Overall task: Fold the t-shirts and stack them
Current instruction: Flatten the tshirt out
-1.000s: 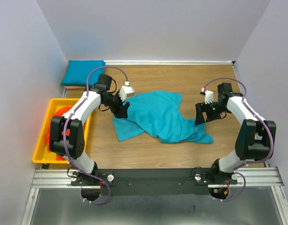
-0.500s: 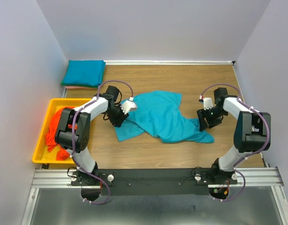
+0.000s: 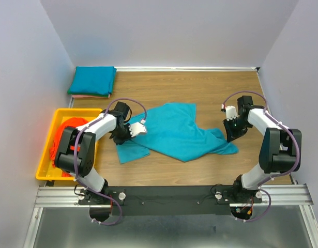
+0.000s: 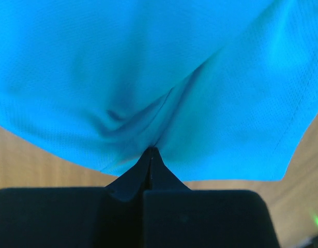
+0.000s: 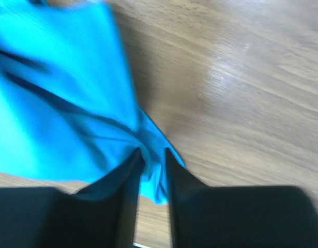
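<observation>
Teal t-shirt point(image 3: 174, 135) pinched both ends — left fingers point(image 4: 129, 182), right fingers point(image 5: 177, 178), arms low

The teal-blue cloth t-shirt point(image 4: 148, 77) is a soft, matt fine knit (tiny mesh texture shows up close). The light brown wooden table point(image 5: 241, 77) is smooth with a faint sheen; the yellow plastic tray point(image 3: 44, 170) looks smooth and glossy.

Your left hand point(image 3: 119, 138) and right hand point(image 3: 231, 136) have pulled apart, stretching the crumpled teal-blue cloth t-shirt point(image 3: 174, 132) wider and flatter between them.
</observation>
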### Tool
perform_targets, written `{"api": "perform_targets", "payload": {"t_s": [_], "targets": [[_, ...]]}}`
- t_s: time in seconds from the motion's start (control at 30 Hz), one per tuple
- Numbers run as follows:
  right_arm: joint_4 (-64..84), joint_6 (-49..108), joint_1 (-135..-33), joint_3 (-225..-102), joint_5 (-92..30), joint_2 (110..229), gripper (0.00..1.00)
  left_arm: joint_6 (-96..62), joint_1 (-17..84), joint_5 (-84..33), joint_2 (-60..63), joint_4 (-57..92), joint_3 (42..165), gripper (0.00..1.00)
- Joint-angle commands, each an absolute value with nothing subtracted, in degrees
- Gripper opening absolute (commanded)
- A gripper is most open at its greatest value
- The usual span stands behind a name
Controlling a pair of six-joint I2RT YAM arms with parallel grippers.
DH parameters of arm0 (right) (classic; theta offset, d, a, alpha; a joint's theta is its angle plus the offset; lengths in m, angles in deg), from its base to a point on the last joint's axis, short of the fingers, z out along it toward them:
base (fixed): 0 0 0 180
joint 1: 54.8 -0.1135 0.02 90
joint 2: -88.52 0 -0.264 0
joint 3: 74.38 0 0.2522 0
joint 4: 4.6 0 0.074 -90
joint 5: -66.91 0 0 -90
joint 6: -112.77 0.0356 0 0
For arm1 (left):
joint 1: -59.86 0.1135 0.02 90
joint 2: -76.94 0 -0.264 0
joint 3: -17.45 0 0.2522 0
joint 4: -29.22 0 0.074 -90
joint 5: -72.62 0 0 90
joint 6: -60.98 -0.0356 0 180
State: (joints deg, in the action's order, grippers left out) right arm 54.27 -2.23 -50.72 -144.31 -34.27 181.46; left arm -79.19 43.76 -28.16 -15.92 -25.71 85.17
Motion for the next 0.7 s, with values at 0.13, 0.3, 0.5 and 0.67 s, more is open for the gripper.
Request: {"api": "perform_targets", "payload": {"t_s": [0.13,0.3,0.5,0.67], "targets": [[58.64,-5.80,-50.85,-146.59,-34.07,178.34,0.05,-95.36,44.21,-25.53,-18.07,-48.86,88.33,0.02],[61.02,-6.85,-50.85,-147.65,-35.65,177.55,0.11,-97.58,43.95,-33.09,-19.47,-49.05,106.06,0.45],[63.74,-7.73,-50.67,-147.83,-35.49,175.71,0.16,-88.90,42.72,-45.66,-32.63,-48.79,136.55,0.54],[65.59,-8.00,-50.23,-148.17,-36.10,173.77,0.15,-71.50,41.14,-50.69,-51.54,-45.11,165.22,0.56]]}}
